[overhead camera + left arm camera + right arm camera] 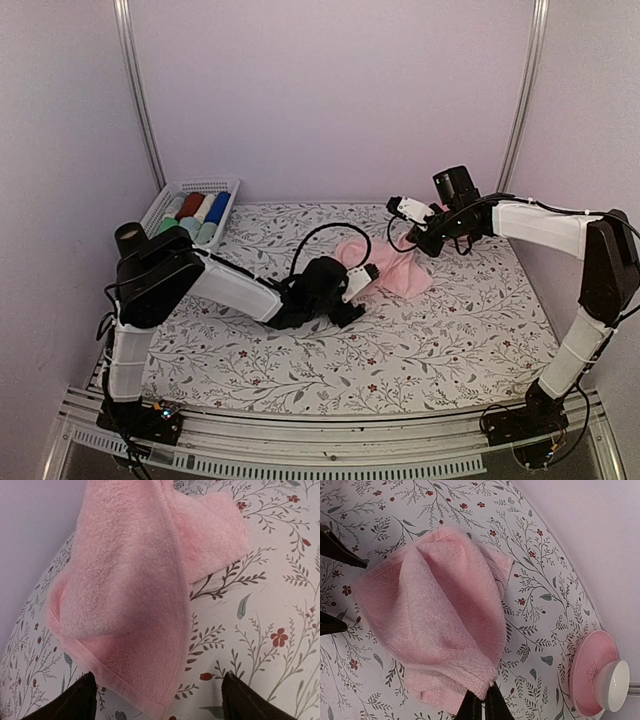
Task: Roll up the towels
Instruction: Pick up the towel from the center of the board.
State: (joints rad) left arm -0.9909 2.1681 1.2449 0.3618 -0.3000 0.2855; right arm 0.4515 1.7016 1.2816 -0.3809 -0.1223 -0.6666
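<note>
The pale pink towel (392,270) lies crumpled on the flowered table mat, with one corner lifted. My right gripper (428,236) is shut on that corner; in the right wrist view the fingers (471,708) pinch the towel's hem (475,677) while the rest of it hangs down to the mat. My left gripper (347,292) is open and low at the towel's near left edge, and the left wrist view shows the towel (125,595) just ahead of its spread fingertips (80,700). Pale mint green rolls (206,233) lie in the basket.
A white basket (228,186) at the back left holds rolled dark red, white, blue and pale green cloths. A pink saucer with a white cup (600,672) stands near the back wall, close to the right gripper. Walls close in the table on three sides.
</note>
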